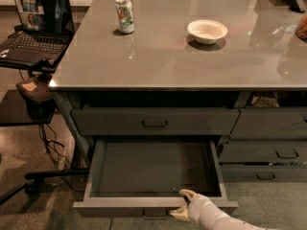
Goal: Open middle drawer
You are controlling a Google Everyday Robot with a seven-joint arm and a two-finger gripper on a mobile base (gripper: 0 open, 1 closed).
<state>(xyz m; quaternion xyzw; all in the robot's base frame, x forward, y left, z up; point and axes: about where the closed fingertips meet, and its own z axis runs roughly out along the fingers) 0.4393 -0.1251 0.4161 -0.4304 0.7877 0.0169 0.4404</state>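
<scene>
The middle drawer [154, 206] is pulled far out below the counter, and its plain grey tray [153, 169] is empty. Its small loop handle [154, 215] hangs at the front centre. My gripper [183, 204] reaches in from the bottom right and is at the drawer's front edge, just right of the handle. Its pale fingers [187, 194] are closed on it, one over the front rim and one on the outer face. The taller top drawer [154, 122] above is closed.
A can [125, 15] and a white bowl [206, 31] stand on the grey counter [158, 56]. More closed drawers [286, 153] are at the right. A laptop [38, 25] on a stand and floor cables [50, 147] are at the left.
</scene>
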